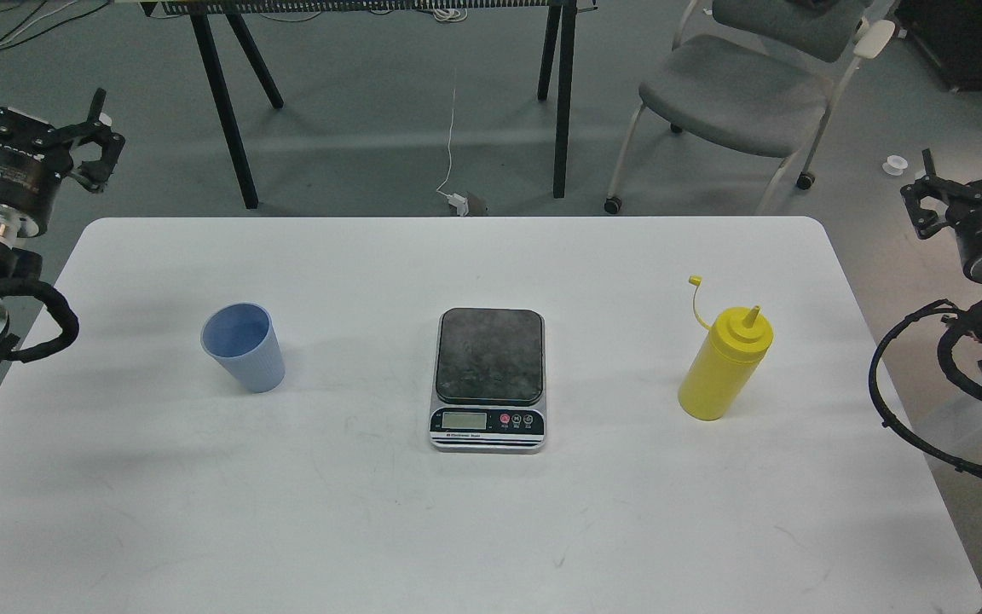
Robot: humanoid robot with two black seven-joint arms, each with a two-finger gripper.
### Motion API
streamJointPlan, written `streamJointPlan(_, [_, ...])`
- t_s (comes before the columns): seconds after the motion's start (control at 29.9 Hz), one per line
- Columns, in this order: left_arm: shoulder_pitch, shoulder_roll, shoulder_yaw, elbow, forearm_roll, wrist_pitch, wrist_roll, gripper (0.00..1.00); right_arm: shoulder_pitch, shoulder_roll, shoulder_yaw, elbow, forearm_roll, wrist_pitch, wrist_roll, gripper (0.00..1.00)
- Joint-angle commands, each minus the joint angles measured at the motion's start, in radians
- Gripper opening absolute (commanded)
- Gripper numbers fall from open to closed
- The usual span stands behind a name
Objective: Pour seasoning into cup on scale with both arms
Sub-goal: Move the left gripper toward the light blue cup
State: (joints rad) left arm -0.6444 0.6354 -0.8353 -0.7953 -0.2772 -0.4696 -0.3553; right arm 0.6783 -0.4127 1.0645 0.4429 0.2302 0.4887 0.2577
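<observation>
The light blue ribbed cup [243, 346] stands upright on the left half of the white table [457, 529], apart from the scale. The scale [489, 379], with a dark grey platform and nothing on it, sits at the table's middle. The yellow seasoning bottle [725, 362] stands upright on the right, its tethered cap hanging off to the upper left. My left gripper [95, 141] is raised off the table's left edge, fingers spread and empty. My right gripper [926, 194] is off the table's right edge, fingers apart, holding nothing.
Beyond the table's far edge are black trestle legs [231, 119] and a grey chair [734, 94] on the floor, with a white cable [452, 162] trailing down. Black cable loops [892, 401] hang from my right arm beside the table edge.
</observation>
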Motion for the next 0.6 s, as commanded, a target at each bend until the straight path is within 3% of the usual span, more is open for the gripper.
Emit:
streamJointPlan(0.0, [-0.003,0.000,-0.001,-0.002,0.012,0.002,-0.001,1.00,0.004,0.005,-0.001,0.003,-0.002,0.000,0.000,1.00])
streamJointPlan(0.17, [0.008,0.010,0.001,-0.096,0.012,0.008,-0.001,1.00,0.006,0.003,-0.001,0.005,0.000,0.000,0.000,1.00])
streamJointPlan(0.27, [0.003,0.053,0.045,-0.127,0.084,-0.009,0.059,0.99,0.006,0.000,-0.001,0.007,0.000,0.000,0.000,1.00])
streamJointPlan(0.33, [-0.015,0.088,0.067,-0.153,0.215,-0.008,0.073,0.99,0.004,-0.001,0.000,0.007,0.000,0.000,0.000,1.00])
streamJointPlan(0.57, [-0.073,0.193,0.062,-0.252,0.957,-0.009,0.050,0.99,-0.016,-0.014,0.006,0.030,0.000,0.000,0.000,1.00])
